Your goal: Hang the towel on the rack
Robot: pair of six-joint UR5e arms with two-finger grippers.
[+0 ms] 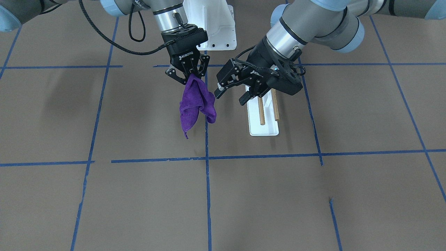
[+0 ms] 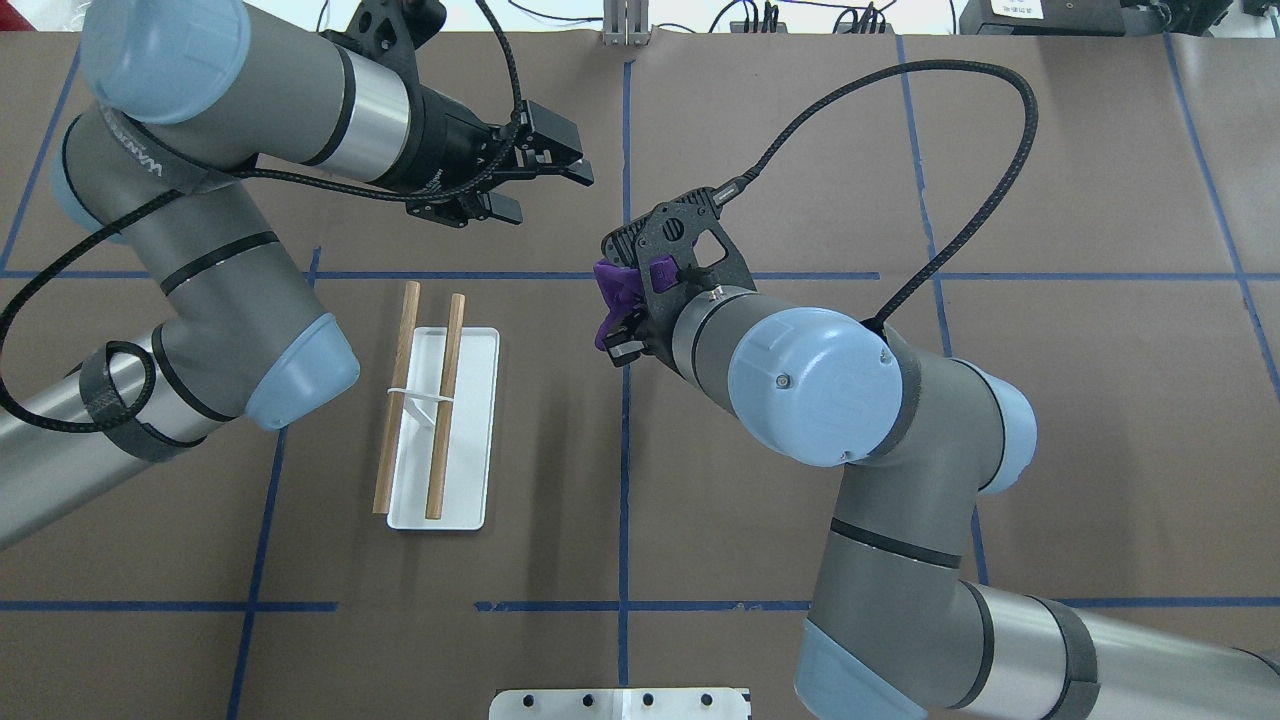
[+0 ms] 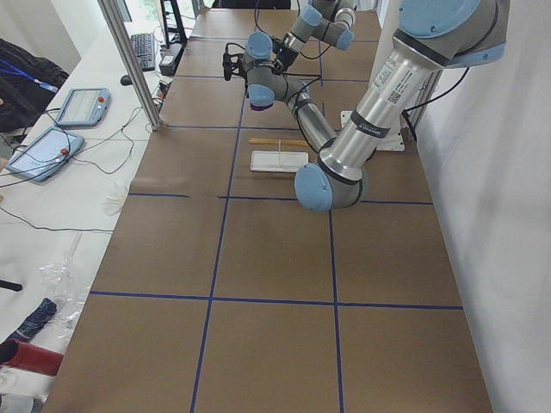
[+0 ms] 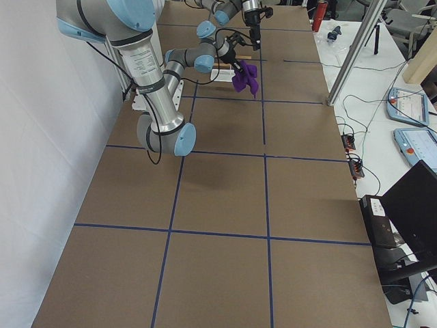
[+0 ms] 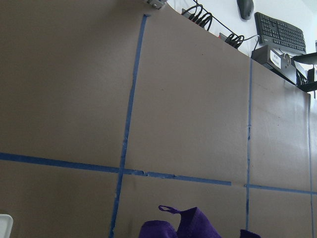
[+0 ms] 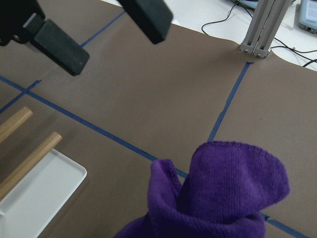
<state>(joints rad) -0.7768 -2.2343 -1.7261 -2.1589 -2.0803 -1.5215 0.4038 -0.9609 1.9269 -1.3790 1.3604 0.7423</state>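
The purple towel (image 1: 197, 101) hangs bunched from my right gripper (image 1: 191, 76), which is shut on its top, above the table. The towel also shows in the overhead view (image 2: 615, 285), the right wrist view (image 6: 223, 193) and at the bottom of the left wrist view (image 5: 183, 225). The rack (image 2: 470, 440) stands on the table with a white base and two brown dowels (image 2: 445, 400), both bare. My left gripper (image 1: 230, 97) is open and empty, above the rack's far end, beside the towel. Both of its fingers (image 6: 59, 42) show in the right wrist view.
The large white bolted pedestal (image 1: 212, 24) stands at the robot's side of the table, behind the grippers. Blue tape lines (image 1: 207, 195) cross the brown table cover. Tablets and cables (image 3: 60, 129) lie off the table's far edge.
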